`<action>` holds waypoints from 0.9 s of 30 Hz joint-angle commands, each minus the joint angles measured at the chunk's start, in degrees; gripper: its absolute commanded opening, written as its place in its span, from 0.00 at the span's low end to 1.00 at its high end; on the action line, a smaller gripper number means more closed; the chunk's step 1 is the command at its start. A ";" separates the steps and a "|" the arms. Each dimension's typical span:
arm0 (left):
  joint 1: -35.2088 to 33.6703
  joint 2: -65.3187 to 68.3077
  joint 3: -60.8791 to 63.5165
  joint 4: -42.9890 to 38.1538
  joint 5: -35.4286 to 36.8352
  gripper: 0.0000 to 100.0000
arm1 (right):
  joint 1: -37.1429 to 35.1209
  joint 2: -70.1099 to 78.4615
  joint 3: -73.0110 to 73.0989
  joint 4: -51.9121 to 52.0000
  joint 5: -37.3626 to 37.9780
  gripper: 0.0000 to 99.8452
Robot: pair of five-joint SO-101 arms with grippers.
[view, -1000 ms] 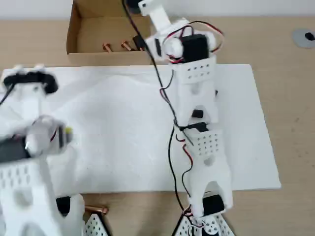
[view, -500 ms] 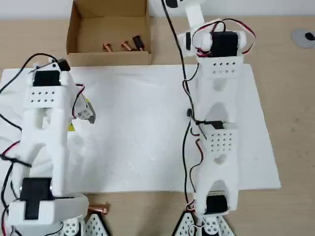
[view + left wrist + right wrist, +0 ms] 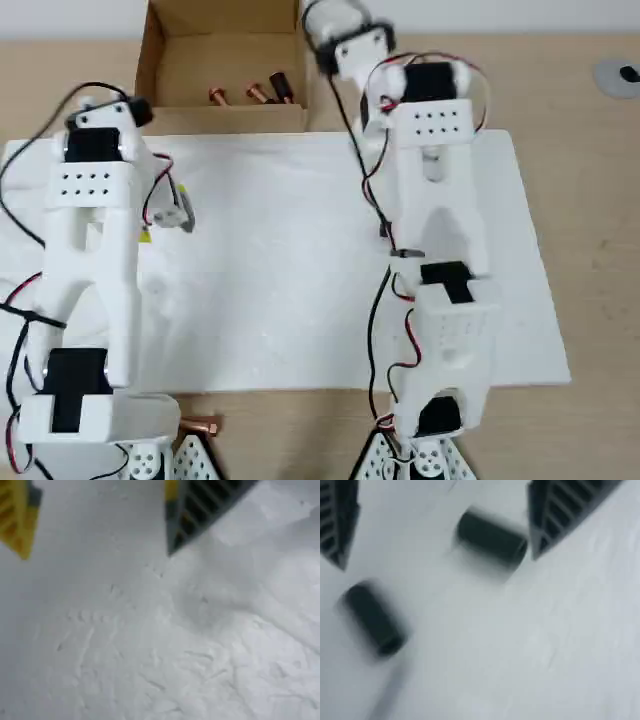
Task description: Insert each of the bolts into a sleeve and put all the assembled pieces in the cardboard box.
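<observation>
Seeing, high view, pieces (image 3: 250,94) in the cardboard box (image 3: 150,70) and a bolt (image 3: 198,427) on the table (image 3: 590,200); left wrist view, left gripper (image 3: 95,554) spread empty over mat (image 3: 150,655); right wrist view, right gripper (image 3: 437,560) spread above two sleeves (image 3: 492,537) (neither touched), likely needing centring before closing.

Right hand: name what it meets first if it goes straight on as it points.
Probably the black sleeve nearest the open right hand's fingertips, lying on the white mat; depth is unclear.

No readable text, no labels, no numbers, no signs
</observation>
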 commanded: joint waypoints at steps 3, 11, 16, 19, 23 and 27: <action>3.08 -0.66 2.02 -0.70 -10.64 0.18 | -0.92 -7.16 12.70 0.70 -0.44 0.28; 8.35 -13.41 9.23 -8.09 -10.55 0.02 | -0.84 -15.60 26.68 0.70 -0.09 0.27; 9.14 -22.81 23.74 -18.11 -9.93 0.05 | -0.57 -16.22 32.75 0.70 3.87 0.27; 9.23 -28.62 32.44 -24.35 -9.32 0.05 | -0.57 -16.13 34.86 0.53 15.47 0.27; 7.82 -39.34 42.73 -33.23 -4.84 0.05 | -0.40 -16.13 34.95 -0.26 24.88 0.27; 7.91 -50.33 52.04 -40.44 -2.64 0.05 | 1.10 -15.52 35.47 -1.41 37.10 0.27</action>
